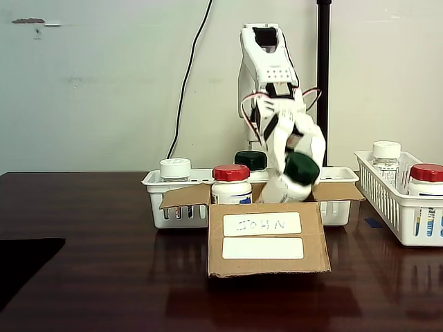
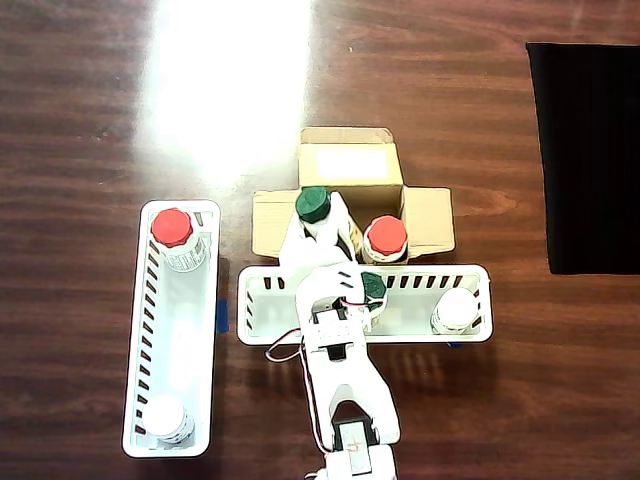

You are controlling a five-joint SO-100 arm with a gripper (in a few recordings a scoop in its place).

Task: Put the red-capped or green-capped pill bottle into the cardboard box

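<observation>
overhead view has the white two-finger gripper (image 2: 318,228) closed around the white plastic pill bottle with a dark green ribbed cap (image 2: 313,205), holding it tilted over the open top of the small brown corrugated cardboard box (image 2: 350,165), beside a red-capped white bottle (image 2: 386,238) already standing inside. fixed view shows that green-capped bottle (image 1: 299,169) leaning cap-up to the right above the box (image 1: 268,242), whose front label reads "john". behind the box sits a white slotted plastic basket (image 2: 262,300) with another green-capped bottle (image 2: 372,287) and a white-capped bottle (image 2: 456,310).
</observation>
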